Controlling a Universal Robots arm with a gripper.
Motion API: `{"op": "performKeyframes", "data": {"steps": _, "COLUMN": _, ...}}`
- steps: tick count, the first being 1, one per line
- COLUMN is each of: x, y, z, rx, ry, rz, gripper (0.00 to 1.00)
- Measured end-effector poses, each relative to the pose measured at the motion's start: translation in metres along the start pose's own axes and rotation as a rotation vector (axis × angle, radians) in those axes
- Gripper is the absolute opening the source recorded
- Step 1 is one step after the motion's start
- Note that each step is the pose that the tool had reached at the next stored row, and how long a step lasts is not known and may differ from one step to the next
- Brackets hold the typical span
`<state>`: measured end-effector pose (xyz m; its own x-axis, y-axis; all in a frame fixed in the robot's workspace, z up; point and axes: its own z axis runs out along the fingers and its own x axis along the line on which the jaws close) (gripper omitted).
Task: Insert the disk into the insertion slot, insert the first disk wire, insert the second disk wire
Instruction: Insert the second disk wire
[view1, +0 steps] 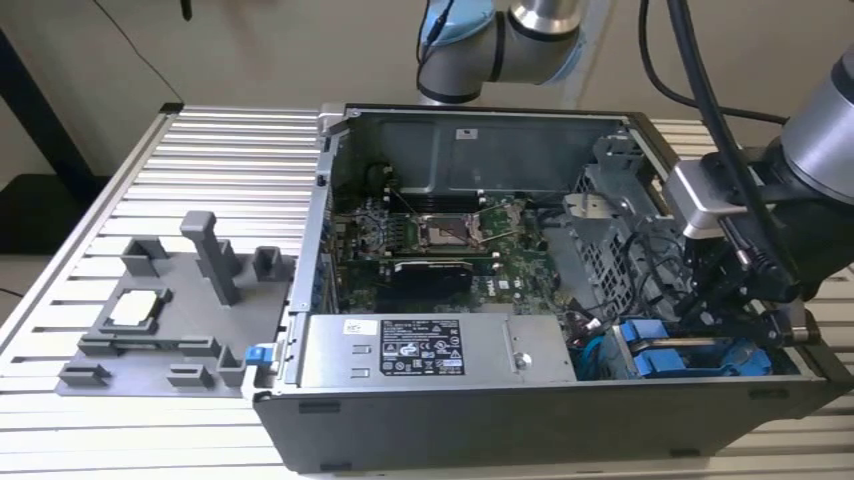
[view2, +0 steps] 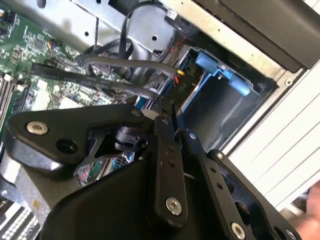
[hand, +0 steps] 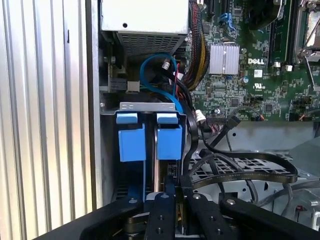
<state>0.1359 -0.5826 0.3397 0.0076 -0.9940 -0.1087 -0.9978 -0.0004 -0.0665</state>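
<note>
The disk's bright blue carrier (hand: 169, 141) sits in the insertion slot (hand: 150, 106), a dark grey bay at the case's corner. Its two blue tabs face out, and in the exterior view the blue carrier (view1: 667, 358) lies low at the right. My gripper (hand: 175, 187) hangs just over the bay with its black fingers (view2: 167, 150) pressed together. A flat black disk wire (view2: 100, 82) runs across the board and ends at the fingertips, so the gripper (view2: 174, 120) looks shut on its connector. In the exterior view the gripper (view1: 727, 305) reaches down into the case's right side.
The grey power-supply box (view1: 420, 350) lies along the case's front wall beside the bay. The green motherboard (view1: 441, 240) and a perforated metal cage (view1: 601, 240) fill the middle. A blue cable (hand: 160, 75) and loose black wires crowd the bay's mouth. A grey fixture (view1: 174, 320) stands on the slatted table.
</note>
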Motion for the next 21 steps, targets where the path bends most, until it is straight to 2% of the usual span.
{"op": "performKeyframes", "data": {"steps": 21, "x": 0.0004, "y": 0.0001, "z": 0.0037, "rx": 0.0005, "ry": 0.0, "rz": 0.0, "gripper": 0.16}}
